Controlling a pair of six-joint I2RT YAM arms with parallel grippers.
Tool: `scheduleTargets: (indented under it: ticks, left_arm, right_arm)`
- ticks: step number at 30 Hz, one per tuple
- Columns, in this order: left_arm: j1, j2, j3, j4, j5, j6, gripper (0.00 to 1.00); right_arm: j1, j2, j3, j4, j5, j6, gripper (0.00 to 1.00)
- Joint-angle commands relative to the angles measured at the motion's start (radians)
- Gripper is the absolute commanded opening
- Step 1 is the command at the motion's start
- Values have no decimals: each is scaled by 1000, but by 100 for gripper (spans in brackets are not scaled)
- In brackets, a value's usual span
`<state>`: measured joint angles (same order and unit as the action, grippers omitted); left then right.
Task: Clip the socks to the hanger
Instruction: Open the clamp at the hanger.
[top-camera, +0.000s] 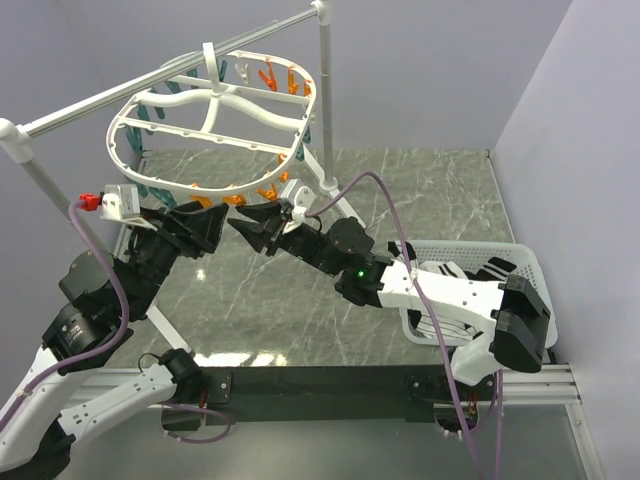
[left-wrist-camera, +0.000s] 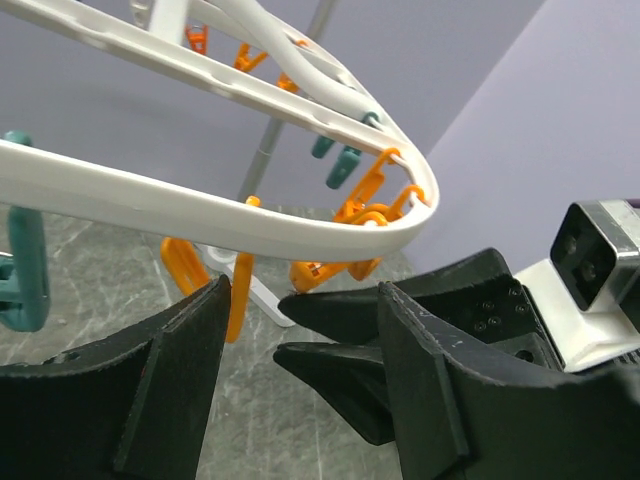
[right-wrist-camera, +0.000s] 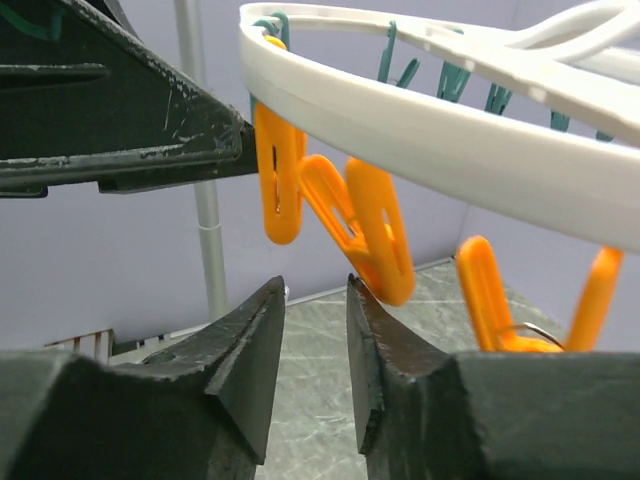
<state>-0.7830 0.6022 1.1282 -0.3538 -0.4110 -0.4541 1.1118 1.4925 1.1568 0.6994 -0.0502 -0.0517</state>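
Note:
The white oval hanger (top-camera: 262, 117) hangs from a silver rail, with orange clips (top-camera: 268, 191) and teal clips along its rim. It also shows in the left wrist view (left-wrist-camera: 200, 212) and the right wrist view (right-wrist-camera: 450, 112). My left gripper (top-camera: 218, 222) is open and empty just below the hanger's near rim (left-wrist-camera: 303, 290). My right gripper (top-camera: 240, 226) faces it tip to tip and is open a little and empty (right-wrist-camera: 315, 285), its right fingertip next to a hanging orange clip (right-wrist-camera: 380, 235). Black and white socks (top-camera: 497, 268) lie in the basket at the right.
The silver rail (top-camera: 150, 85) with its upright pole (top-camera: 325, 100) and white feet stands over the marble tabletop. The white lattice basket (top-camera: 470, 247) sits at the right, beside the right arm. Purple walls close the back and right.

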Motion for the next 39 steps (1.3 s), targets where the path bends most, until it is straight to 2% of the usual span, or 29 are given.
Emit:
scheduleTargets:
  ticks: [1, 8, 17, 23, 26, 39]
  left_arm:
    - [2, 5, 39, 15, 80, 9, 66]
    - [2, 16, 39, 26, 129, 0, 67]
    - [1, 21, 24, 55, 77, -18, 69]
    - [2, 21, 35, 6, -38, -26, 68]
    - [2, 10, 12, 22, -46, -12, 68]
    - [2, 62, -10, 116, 29, 57, 68]
  right_arm:
    - [-10, -60, 0, 55, -39, -57, 41]
    - [-13, -34, 20, 60, -31, -94, 52]
    - [-29, -8, 40, 83, 76, -128, 55]
    - [-33, -34, 27, 54, -26, -129, 55]
    - [-35, -54, -9, 75, -69, -123, 55]
    - [-33, -21, 32, 68, -74, -115, 51]
